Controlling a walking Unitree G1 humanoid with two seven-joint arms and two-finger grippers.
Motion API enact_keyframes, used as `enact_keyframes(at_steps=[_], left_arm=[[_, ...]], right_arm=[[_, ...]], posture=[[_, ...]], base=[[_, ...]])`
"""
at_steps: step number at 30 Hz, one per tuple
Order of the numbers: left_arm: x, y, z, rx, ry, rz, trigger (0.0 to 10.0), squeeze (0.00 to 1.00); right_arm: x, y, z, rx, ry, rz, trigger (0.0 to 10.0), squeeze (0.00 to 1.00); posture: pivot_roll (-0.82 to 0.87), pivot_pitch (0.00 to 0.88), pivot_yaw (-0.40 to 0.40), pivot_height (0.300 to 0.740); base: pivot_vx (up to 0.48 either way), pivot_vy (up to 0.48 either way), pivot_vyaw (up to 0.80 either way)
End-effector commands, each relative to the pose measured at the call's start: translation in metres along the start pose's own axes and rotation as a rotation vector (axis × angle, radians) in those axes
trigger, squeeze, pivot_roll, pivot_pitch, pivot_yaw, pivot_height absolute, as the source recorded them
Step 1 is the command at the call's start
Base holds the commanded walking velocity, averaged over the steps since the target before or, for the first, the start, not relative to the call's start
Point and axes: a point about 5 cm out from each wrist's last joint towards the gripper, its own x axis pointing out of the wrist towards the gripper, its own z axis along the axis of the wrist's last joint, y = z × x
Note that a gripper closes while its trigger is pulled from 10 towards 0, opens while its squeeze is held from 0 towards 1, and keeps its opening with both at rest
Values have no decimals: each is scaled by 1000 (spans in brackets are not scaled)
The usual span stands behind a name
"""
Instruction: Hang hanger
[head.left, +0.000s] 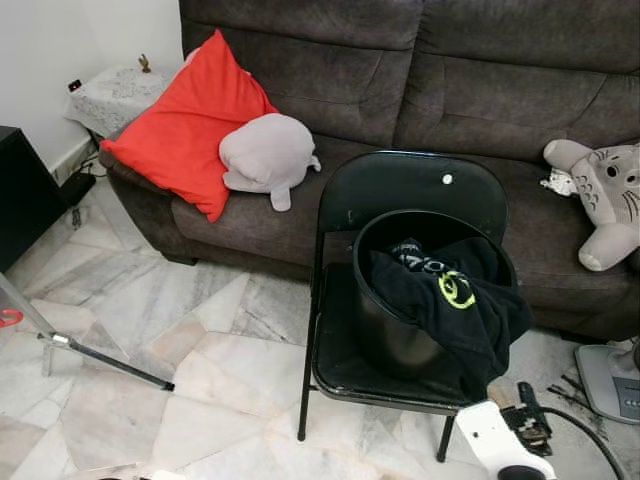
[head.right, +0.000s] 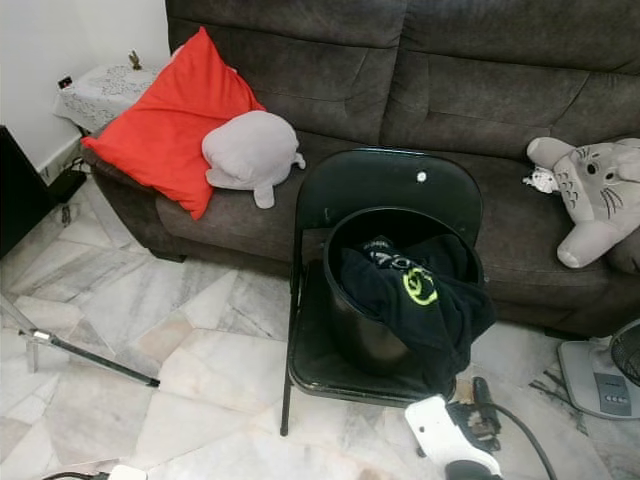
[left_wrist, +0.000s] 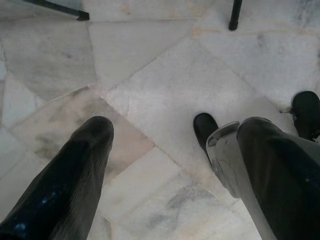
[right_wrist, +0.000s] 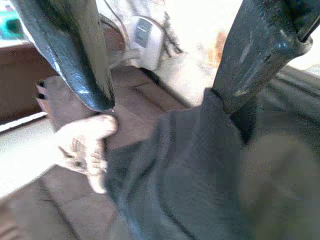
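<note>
One small red curve shows at the far left edge of the head view, beside a slanted metal stand leg. It is cut off by the frame, so I cannot tell whether it is part of a hanger.

The left gripper hangs low over the pale marble floor, its two black fingers spread apart with tile and a grey, black-tipped object showing between them.

The right gripper also has its fingers parted. Its wrist view looks past them at dark cloth, brown sofa upholstery and a pale plush paw, all blurred. One finger seems to lie against the dark cloth, though nothing is pinched. The white right forearm enters at the bottom of the head view, just beside the chair.

A black folding chair stands on the floor in front of the sofa. A black bucket sits on its seat. A black garment with a yellow-green logo is draped over the bucket's rim and hangs down its right side.

On the sofa lie a red cushion, a grey plush leaning against it, and a grey-and-white plush toy at the right end. A lace-covered side table stands at the sofa's left end.
</note>
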Motion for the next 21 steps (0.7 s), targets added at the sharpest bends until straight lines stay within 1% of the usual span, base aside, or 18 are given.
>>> enact_keyframes(at_steps=[1,5,10,21], left_arm=[[-4,-2,-11,12,41,-8,10000,0],[-4,-2,-11,12,42,-7,10000,0],[-4,-2,-12,13,43,-8,10000,0],[-4,-1,-12,15,49,-6,10000,0]], right_arm=[[-1,-7,-3,3,22,-47,10000,0],[1,-12,-4,-18,19,-83,10000,0],[4,-12,-3,-12,16,-80,10000,0],[11,-2,1,4,10,-42,10000,0]], posture=[[-129,133,-5,740],[-127,135,-4,740],[-126,135,-4,740],[-125,134,-2,740]], base=[[0,0,0],[0,0,0],[0,0,0],[0,0,0]])
